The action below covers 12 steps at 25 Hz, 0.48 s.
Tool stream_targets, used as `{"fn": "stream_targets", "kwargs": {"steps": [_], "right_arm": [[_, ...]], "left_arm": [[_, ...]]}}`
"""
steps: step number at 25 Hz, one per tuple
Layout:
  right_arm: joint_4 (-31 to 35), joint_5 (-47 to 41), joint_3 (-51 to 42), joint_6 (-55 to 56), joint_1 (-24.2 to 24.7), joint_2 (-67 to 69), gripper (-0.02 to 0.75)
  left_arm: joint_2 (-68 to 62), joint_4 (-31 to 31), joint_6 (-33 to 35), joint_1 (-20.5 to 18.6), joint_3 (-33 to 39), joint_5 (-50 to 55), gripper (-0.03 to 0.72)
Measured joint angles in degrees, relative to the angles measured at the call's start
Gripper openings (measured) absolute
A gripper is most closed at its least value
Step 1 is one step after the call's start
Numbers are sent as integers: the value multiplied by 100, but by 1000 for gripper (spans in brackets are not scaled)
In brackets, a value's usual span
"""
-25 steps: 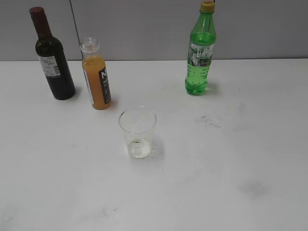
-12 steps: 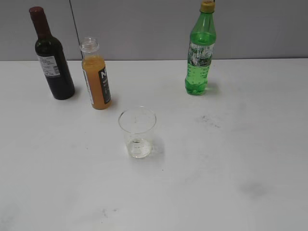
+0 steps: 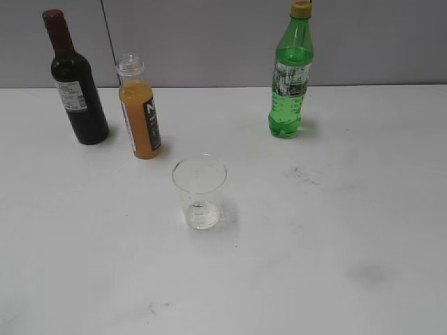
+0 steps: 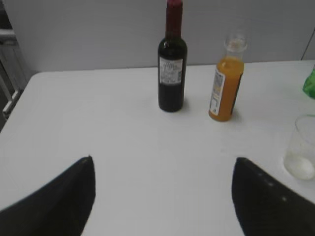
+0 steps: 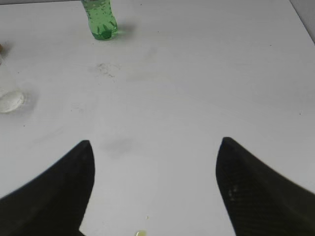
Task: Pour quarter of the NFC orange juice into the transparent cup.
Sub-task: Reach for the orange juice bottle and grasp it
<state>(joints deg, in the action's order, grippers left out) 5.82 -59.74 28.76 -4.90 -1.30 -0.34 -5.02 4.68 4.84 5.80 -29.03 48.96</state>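
Stood upright near the back left of the white table, the NFC orange juice, cap off, long axis vertical, just beside the dark wine bottle and a little behind and left of the transparent cup. Seen from the left wrist view ahead of the left gripper and somewhat to its right, well apart from it, with the cup lower at the right edge. Judged nearer to the left arm than to the right one, so a sideways grasp around the bottle body probably called for from that side. Left gripper spread wide, holding nothing and touching nothing. Right gripper also spread wide and empty, over bare table, with the green soda bottle far ahead. Cup looked empty, nothing poured yet.
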Motion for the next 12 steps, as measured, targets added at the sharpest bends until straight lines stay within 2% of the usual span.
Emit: {"fn": "stream_targets", "kwargs": {"steps": [5,12], "right_arm": [[0,0,0,0,0,0,589],[0,0,0,-6,0,0,589]], "left_arm": [[-811,160,181,0,0,-1403,662],[-2203,195,199,0,0,-3460,610]]}}
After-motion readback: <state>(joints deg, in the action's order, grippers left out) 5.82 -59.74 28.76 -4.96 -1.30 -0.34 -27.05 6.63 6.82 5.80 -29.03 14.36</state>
